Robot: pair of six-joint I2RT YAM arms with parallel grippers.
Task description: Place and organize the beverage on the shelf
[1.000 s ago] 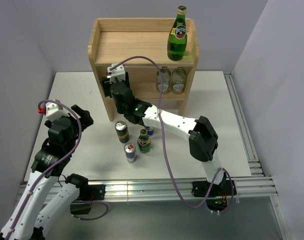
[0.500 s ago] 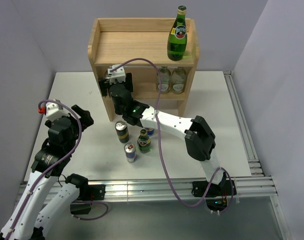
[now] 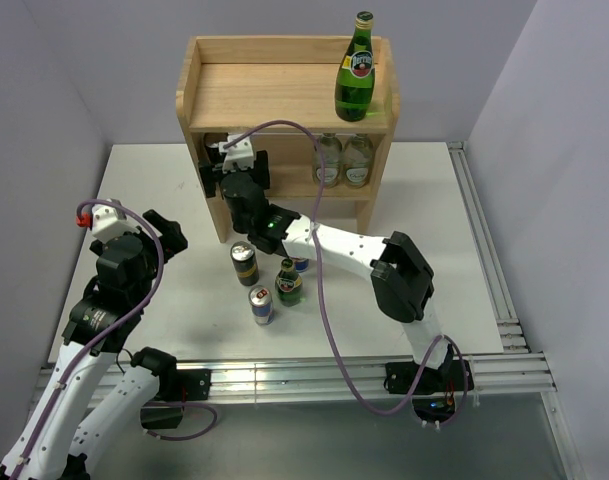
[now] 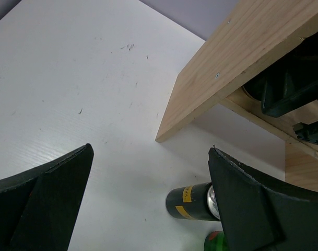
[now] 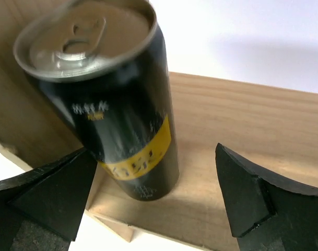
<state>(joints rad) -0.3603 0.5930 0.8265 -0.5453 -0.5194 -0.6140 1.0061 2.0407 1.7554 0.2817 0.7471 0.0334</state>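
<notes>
My right gripper [image 5: 154, 157] reaches into the left end of the shelf's [image 3: 284, 95] lower tier, its jaws open. A black-and-gold can [image 5: 117, 104] stands upright on the shelf board [image 5: 242, 120] between the fingers, nearer the left finger [image 5: 49, 193] and free of the right one. On the table in front of the shelf stand a second black-and-gold can [image 3: 244, 263], a small green bottle [image 3: 289, 283] and a blue-and-silver can [image 3: 261, 305]; another blue can [image 3: 300, 263] peeks out beside the right arm. My left gripper [image 4: 151, 151] hangs open over the table left of them, holding nothing.
A tall green bottle [image 3: 355, 65] stands on the shelf's top tier at the right. Two pale glass bottles [image 3: 343, 160] stand on the lower tier's right half. The shelf's side panel [image 4: 237, 63] is close ahead of my left gripper. Walls close in on the left and right.
My right gripper's jaws have opened wide off the black-and-gold can, which now stands free on the lower tier. The left arm has not moved.
</notes>
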